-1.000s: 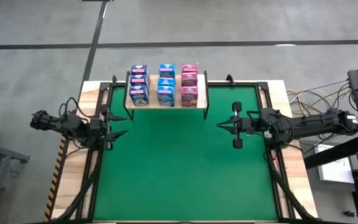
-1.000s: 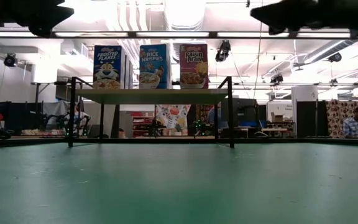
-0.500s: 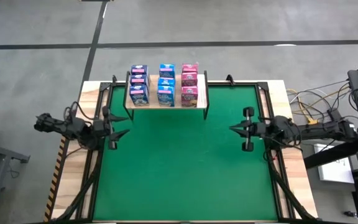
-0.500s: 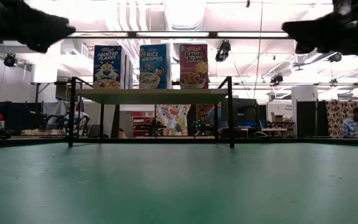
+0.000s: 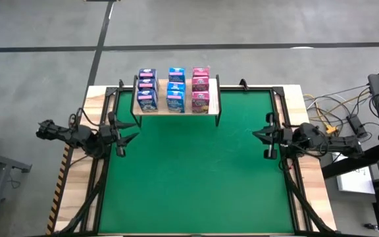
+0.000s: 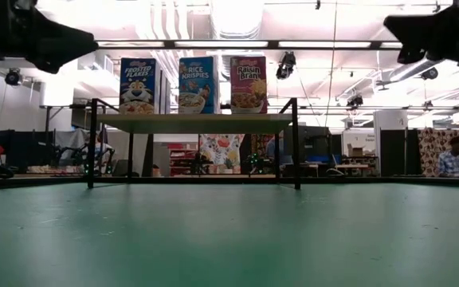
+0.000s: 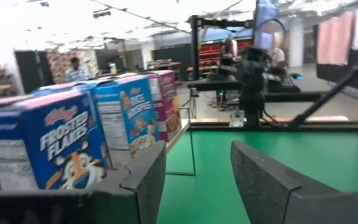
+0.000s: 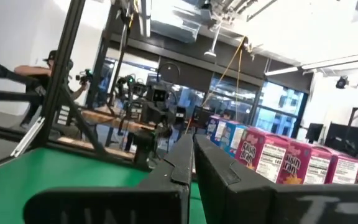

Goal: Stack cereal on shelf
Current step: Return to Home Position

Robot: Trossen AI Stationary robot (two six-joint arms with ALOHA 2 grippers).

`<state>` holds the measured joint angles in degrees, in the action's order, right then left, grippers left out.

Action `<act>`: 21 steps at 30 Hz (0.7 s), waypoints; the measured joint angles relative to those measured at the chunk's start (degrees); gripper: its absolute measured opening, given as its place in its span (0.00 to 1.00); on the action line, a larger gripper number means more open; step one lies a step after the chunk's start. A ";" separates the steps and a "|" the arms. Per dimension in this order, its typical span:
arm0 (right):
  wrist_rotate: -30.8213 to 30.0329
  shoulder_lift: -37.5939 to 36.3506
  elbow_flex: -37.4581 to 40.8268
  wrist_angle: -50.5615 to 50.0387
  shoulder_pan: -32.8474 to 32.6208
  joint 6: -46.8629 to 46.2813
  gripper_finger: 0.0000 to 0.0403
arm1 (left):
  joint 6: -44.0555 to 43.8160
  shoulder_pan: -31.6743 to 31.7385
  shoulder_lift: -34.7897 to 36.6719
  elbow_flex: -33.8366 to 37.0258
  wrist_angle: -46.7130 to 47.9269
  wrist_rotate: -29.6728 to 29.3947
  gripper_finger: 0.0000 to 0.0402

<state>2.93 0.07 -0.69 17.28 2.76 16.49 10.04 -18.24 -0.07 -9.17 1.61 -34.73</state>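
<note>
Several cereal boxes stand upright on their bottoms in three rows on the wooden shelf [image 6: 194,122] at the table's far edge. The rows are Frosted Flakes [image 5: 146,89], Rice Krispies [image 5: 176,89] and pink Raisin Bran [image 5: 201,89]. My left gripper [image 5: 130,131] is open and empty above the mat's left edge, just near-left of the shelf. The boxes [image 7: 61,146] show close beside it in its wrist view. My right gripper [image 5: 256,133] is shut and empty above the mat's right edge, well clear of the shelf.
The green mat [image 5: 189,178] lies open between the two arms. The shelf stands on thin black legs [image 6: 91,143]. Black frame bars [image 5: 104,131] run along both table sides. Cables [image 5: 328,108] lie off the right edge. A person [image 6: 455,155] sits in the room beyond.
My right gripper has drawn back toward the table's right edge, staying shut. My left gripper has dipped a little lower, staying at the left edge. The boxes and shelf have not moved.
</note>
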 joint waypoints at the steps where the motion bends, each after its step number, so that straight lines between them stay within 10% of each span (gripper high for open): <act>1: 0.05 0.11 0.00 -1.46 0.00 0.01 0.02 | -0.99 0.00 -0.06 0.00 -0.01 -0.59 0.41; 21: -5.14 2.63 0.02 -10.58 0.00 -12.00 0.02 | -3.08 0.00 -0.60 0.00 0.34 -0.74 0.40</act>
<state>-2.22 2.69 -0.67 6.70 2.76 4.49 6.96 -18.24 -0.67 -9.17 1.95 -35.47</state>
